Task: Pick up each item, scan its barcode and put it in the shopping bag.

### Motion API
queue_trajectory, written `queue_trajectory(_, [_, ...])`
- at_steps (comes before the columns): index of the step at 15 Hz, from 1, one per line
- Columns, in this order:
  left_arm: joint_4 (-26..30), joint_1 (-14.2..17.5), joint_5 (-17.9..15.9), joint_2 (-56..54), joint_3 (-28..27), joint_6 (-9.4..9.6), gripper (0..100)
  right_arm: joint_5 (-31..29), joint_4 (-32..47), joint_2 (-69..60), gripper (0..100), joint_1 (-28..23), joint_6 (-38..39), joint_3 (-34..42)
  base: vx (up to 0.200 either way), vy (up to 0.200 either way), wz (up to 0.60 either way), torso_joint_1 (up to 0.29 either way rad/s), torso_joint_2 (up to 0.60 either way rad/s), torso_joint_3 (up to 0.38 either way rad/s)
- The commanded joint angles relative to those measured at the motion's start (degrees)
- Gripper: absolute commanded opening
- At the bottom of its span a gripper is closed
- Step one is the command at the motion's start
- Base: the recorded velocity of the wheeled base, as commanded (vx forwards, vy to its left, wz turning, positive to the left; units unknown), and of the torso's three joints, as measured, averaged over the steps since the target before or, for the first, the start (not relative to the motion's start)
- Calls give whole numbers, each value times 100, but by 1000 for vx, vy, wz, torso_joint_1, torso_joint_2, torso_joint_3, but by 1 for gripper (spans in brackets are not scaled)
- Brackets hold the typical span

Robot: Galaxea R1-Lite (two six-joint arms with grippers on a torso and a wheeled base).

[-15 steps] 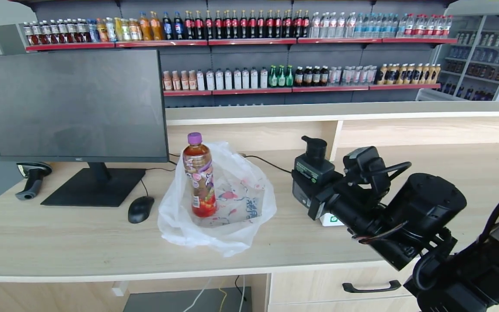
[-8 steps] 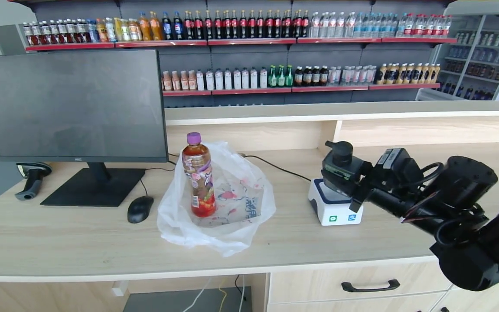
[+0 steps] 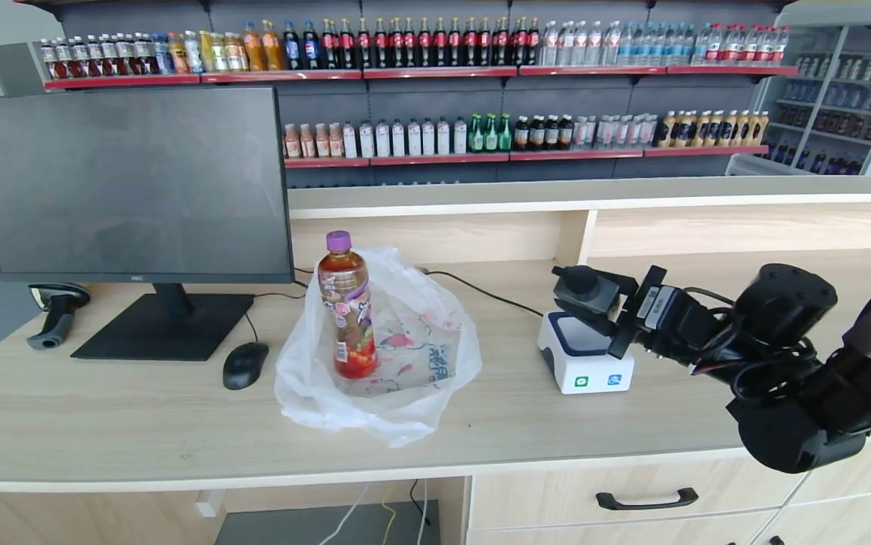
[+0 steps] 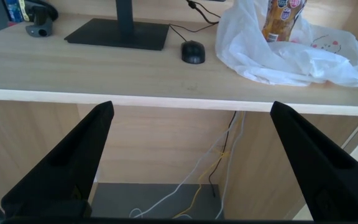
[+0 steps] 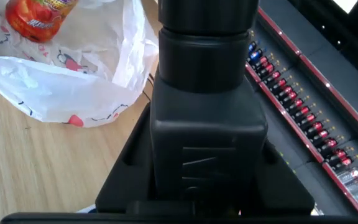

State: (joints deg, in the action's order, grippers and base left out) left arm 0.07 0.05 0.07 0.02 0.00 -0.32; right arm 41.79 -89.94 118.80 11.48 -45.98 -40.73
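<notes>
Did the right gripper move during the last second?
Yes. The right gripper with its black bottle shifted toward the robot's right, uncovering the white scanner, and tipped the bottle over above it.

the black container (image 5: 207, 124) hid the jaws holding it and covered the white scanner's (image 3: 586, 371) back edge; the tea bottle's (image 4: 283, 18) top was cut off in the left wrist view.

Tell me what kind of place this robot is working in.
Likely a small shop's checkout: shelves of bottled drinks line the back wall, a monitor and handheld scanner stand on the counter, and a bottle stands in the shopping bag.
</notes>
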Motion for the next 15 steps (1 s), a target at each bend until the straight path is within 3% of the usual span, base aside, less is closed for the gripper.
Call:
queue_trajectory(1, [1, 4, 1, -2, 0, -3, 100, 40, -6, 126, 0, 21, -95, -14, 0, 0, 0, 0, 0, 0])
queue_trajectory(5, [1, -5, 1, -2, 0, -3, 100, 75, -6, 161, 0, 3, -675, 21, 0, 0, 0, 0, 0, 0])
queue_trajectory(15, [1, -5, 1, -2, 0, 5, 100, 189, -6, 407, 0, -173, -816, -49, 0, 0, 0, 0, 0, 0])
